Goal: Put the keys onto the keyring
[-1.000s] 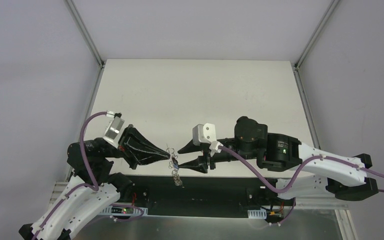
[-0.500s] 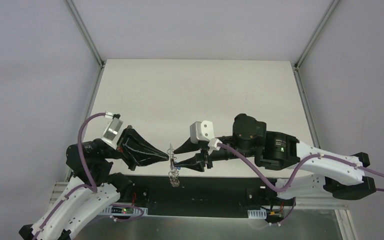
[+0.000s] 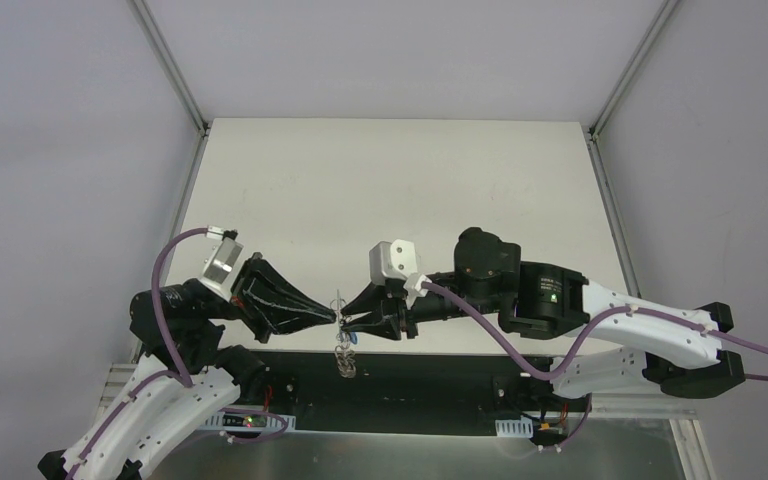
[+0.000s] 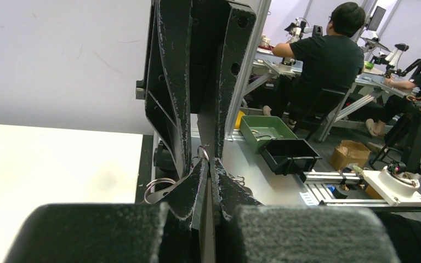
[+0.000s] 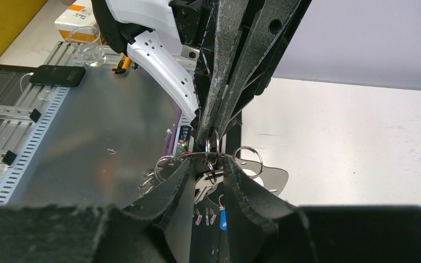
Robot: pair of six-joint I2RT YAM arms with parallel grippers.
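You are at the threading step: your left fingers (image 4: 194,183) are clenched on the keyring (image 3: 340,303), which hangs in the air over the near edge of the worktop (image 3: 390,190). Your right fingers (image 5: 244,192) stand slightly apart on both sides of the keys (image 5: 205,189). Next, I think, you must pinch one key only and guide its hole onto the keyring. The fingers hide the contact, so I cannot tell whether the right ones already grip something.
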